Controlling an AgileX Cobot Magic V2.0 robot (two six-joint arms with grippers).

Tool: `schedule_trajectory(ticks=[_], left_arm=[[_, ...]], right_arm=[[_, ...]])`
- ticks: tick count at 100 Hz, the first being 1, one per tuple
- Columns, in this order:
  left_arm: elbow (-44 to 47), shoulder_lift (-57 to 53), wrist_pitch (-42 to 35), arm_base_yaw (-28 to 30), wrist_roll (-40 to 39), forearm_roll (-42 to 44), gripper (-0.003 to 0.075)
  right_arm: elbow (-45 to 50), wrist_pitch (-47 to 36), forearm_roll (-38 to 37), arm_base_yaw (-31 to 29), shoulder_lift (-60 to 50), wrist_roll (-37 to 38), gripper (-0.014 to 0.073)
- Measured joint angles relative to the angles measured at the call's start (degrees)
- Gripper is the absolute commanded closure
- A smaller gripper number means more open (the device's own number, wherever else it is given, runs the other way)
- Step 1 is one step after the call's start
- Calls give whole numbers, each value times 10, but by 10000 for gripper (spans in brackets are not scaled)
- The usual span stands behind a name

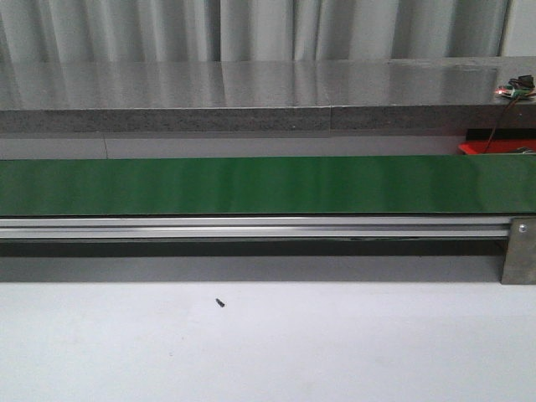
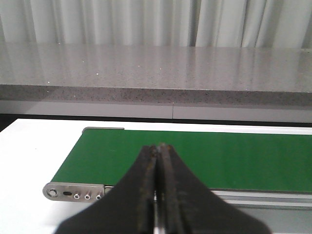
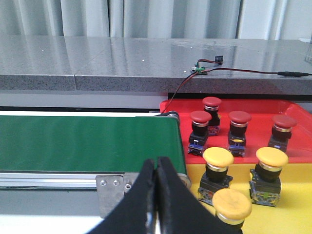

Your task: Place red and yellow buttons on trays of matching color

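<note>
A grey stone counter [image 1: 251, 92] fills the upper half of the front view, with pale curtains [image 1: 251, 25] behind it. Below it a green belt [image 1: 251, 186] crosses the whole frame at mid-height, edged underneath by an aluminium rail [image 1: 251, 228] that ends at a metal bracket [image 1: 517, 249] on the right. A white table [image 1: 268, 352] takes up the lower third, with a small dark screw [image 1: 220, 302] lying on it left of centre. At the right edge, just above the belt, a sliver of the red tray [image 1: 479, 148] shows, and a thin wire [image 1: 494, 126] runs up from it to a small circuit board [image 1: 512, 88] on the counter.

In the right wrist view the red tray [image 3: 253, 109] lies at centre right, just past the belt's end, holding four red buttons [image 3: 200, 131], all upright. The yellow tray [image 3: 287, 204] sits in the lower right, touching the red one, with three yellow buttons [image 3: 218, 173] on it; the one nearest the camera is tilted.

The right gripper [image 3: 156, 165], bottom centre, has its fingers pressed together on nothing. The left gripper [image 2: 158, 152], bottom centre of the left wrist view, is likewise pressed together and empty, over the green belt.
</note>
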Motion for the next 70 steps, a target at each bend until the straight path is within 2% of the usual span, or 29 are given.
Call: schedule_trajectory(ticks=[17,28,70], left_arm=[[44,-51,-7,0,0,0,740],[44,-54,-29,0,0,0,740],[44,-54,-29,0,0,0,740]], right_arm=[[0,0,0,0,0,0,660],[0,0,0,0,0,1,660],[0,3,0,0,0,1,660]])
